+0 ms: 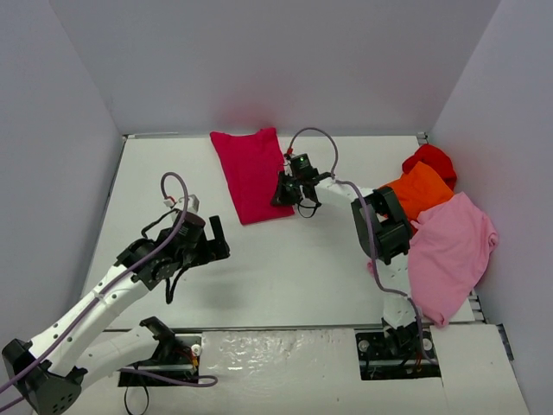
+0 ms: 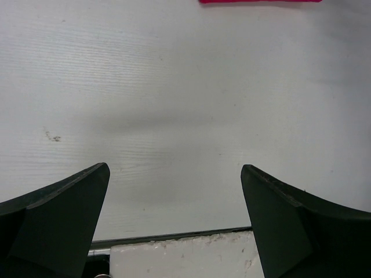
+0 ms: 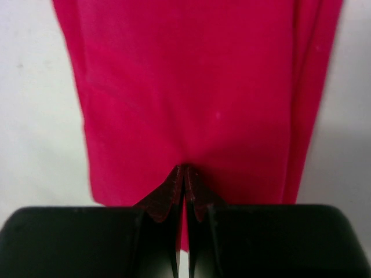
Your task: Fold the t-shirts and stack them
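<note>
A raspberry-red t-shirt (image 1: 252, 173) lies folded into a long strip at the back middle of the white table. My right gripper (image 1: 283, 192) is at its right edge, near the strip's near end. In the right wrist view the gripper (image 3: 184, 171) is shut, its tips pinching the red cloth (image 3: 191, 87). My left gripper (image 1: 220, 242) hovers open over bare table in front of the strip, holding nothing; its wrist view shows the fingers (image 2: 174, 174) wide apart and a sliver of the red shirt (image 2: 261, 1) at the top edge.
An orange t-shirt (image 1: 423, 192), a bright red one (image 1: 430, 160) and a pale pink one (image 1: 454, 251) lie heaped at the right side, behind the right arm. White walls enclose the table. The table's front seam (image 2: 174, 236) runs below the left fingers.
</note>
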Robot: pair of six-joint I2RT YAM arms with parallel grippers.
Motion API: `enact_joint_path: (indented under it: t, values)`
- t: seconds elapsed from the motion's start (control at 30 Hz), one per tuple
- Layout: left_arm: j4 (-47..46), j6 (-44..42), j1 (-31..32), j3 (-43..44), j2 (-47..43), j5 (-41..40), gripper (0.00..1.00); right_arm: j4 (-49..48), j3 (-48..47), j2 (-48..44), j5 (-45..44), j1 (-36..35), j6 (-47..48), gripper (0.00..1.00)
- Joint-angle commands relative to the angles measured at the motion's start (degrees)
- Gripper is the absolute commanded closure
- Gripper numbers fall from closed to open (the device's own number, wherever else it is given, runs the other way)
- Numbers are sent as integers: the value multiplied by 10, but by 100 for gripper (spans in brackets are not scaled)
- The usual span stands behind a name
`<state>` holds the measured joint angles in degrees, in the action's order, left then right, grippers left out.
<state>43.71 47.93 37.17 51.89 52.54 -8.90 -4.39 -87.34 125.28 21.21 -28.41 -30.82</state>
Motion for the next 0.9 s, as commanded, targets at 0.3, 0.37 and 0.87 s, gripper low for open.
enact_joint_path:
  t: [0.3,0.37,0.87]
  values:
    - [100,-25,-5,69,-46,-69,3,69,344,-223,-141,-131,19,100]
    - [102,-27,-6,72,-48,-76,3,78,373,-250,-146,-180,-17,100]
    - [66,-19,-10,29,-44,-31,3,149,463,-427,-233,-303,-142,100]
